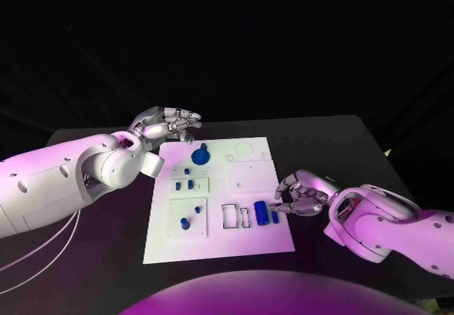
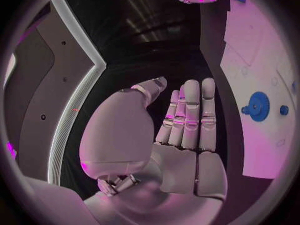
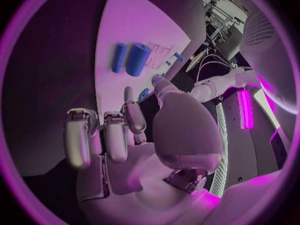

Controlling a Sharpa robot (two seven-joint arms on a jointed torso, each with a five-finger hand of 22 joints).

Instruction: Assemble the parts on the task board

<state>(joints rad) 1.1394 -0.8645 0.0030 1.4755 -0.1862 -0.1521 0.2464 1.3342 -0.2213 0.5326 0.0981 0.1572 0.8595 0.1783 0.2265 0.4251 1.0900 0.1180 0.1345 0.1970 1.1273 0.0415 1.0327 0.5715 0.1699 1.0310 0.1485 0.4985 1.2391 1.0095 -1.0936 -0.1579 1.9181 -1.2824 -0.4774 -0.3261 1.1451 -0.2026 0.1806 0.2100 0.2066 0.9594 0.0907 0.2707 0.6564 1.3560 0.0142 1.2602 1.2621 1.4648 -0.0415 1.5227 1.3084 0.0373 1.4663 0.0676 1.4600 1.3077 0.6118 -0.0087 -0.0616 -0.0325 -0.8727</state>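
The task board (image 1: 220, 236) lies mid-table. The left hand (image 1: 166, 123) hovers at its far-left corner, fingers apart, empty, near the blue gear (image 1: 201, 156). The right hand (image 1: 301, 194), fingers curled, empty, sits at the right edge beside two blue cylinders (image 1: 261, 212).

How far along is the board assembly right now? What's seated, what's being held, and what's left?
Seated, it seems: the blue gear on the white task board, with small blue pegs below it. In hand: nothing; the left hand is open off the far edge, and the right hand is curled beside the blue cylinders. Left: those cylinders look loose, likely next.
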